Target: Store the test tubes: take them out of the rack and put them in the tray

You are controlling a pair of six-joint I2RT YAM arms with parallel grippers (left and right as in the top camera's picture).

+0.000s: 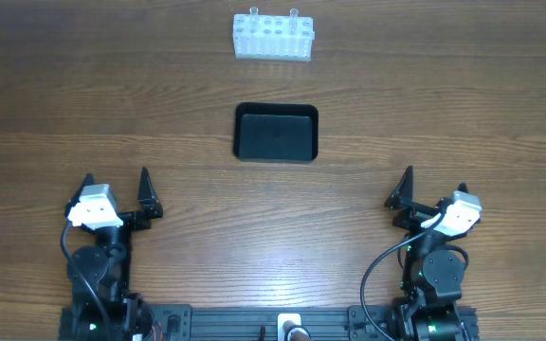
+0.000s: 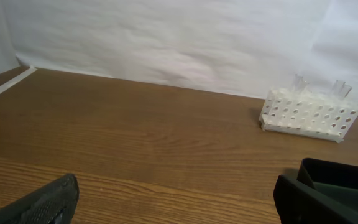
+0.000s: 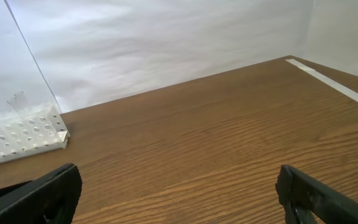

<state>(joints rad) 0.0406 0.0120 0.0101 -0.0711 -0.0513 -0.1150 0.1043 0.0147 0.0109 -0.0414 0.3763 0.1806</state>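
Standing in rack [image 1: 273, 40]: two test tubes [image 1: 293, 14]. Tray [image 1: 276, 133] near rack. Left pincer [image 1: 117, 176], right pincer [image 1: 434, 180] spread wide.

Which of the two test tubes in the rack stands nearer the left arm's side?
The test tube near the rack's left end in the top view; the other tube stands toward the rack's right end, on the right arm's side.
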